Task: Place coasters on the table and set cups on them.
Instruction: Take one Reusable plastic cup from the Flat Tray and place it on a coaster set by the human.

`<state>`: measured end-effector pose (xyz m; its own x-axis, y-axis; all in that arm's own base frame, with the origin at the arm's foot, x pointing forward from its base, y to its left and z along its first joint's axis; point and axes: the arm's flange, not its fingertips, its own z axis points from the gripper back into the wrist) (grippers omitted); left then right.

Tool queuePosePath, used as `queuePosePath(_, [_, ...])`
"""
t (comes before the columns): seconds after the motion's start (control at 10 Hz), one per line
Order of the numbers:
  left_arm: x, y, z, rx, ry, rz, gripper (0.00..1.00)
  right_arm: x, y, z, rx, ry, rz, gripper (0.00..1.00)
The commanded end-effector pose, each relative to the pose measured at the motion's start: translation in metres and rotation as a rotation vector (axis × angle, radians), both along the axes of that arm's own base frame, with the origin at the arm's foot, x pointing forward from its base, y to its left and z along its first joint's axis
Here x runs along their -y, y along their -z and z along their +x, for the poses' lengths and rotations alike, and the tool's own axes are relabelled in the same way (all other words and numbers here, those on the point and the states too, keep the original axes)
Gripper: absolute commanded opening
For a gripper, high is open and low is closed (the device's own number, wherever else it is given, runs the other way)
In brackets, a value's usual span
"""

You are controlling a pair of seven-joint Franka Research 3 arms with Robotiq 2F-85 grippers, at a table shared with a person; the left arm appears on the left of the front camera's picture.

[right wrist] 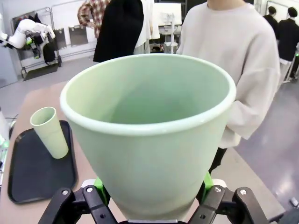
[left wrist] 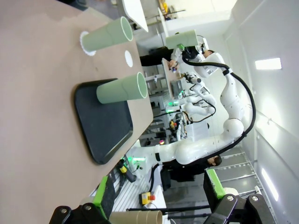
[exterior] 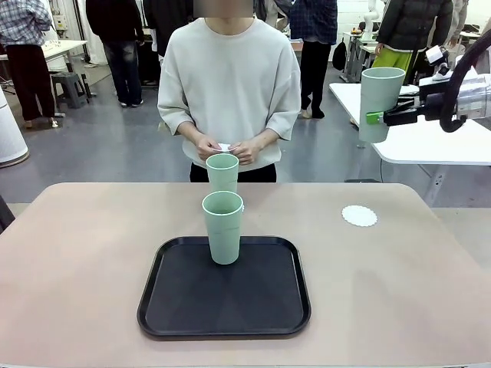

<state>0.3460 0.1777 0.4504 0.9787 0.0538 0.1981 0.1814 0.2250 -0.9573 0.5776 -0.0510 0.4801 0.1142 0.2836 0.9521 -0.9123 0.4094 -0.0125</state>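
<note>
Your right gripper (exterior: 374,117) is clamped on a mint-green cup (exterior: 381,92). Its green pads (right wrist: 205,179) press either side of the cup's lower wall. The cup hangs upright, high at the right and well above the beige table (exterior: 77,268). From the front you can't judge whether it is over the table's edge or beyond it.

Your left gripper (left wrist: 156,196) stands with its jaws wide apart, well away from the cups.

A second cup (exterior: 222,227) stands upright in the far half of the black tray (exterior: 176,307). A third cup (exterior: 222,170) stands just past the tray's far edge. In the left wrist view it sits on a lacy white coaster (left wrist: 85,43). A bare coaster (exterior: 359,215) lies flat on the table to the right, well apart from the tray.

Across from you, the person's hands (exterior: 245,151) pinch a small white thing, possibly another coaster but too small to be sure.
</note>
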Motion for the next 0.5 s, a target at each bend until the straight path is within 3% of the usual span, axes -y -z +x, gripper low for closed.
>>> queuePosePath(0.0, [0.000,-0.003,0.002,0.010,-0.001,-0.012,1.00,-0.002,0.004,0.004,0.027,0.006,0.026,0.83])
queuePosePath(0.1, [0.000,-0.003,0.002,0.010,-0.001,-0.012,1.00,0.000,0.000,0.000,0.000,0.000,0.000,0.83])
queuePosePath(0.2, [0.000,-0.003,0.002,0.010,-0.001,-0.012,1.00,0.003,0.010,-0.007,-0.018,-0.092,0.079,0.83])
queuePosePath(0.4, [0.000,-0.003,0.002,0.010,-0.001,-0.012,1.00,0.022,0.052,-0.013,-0.080,-0.155,0.127,0.83])
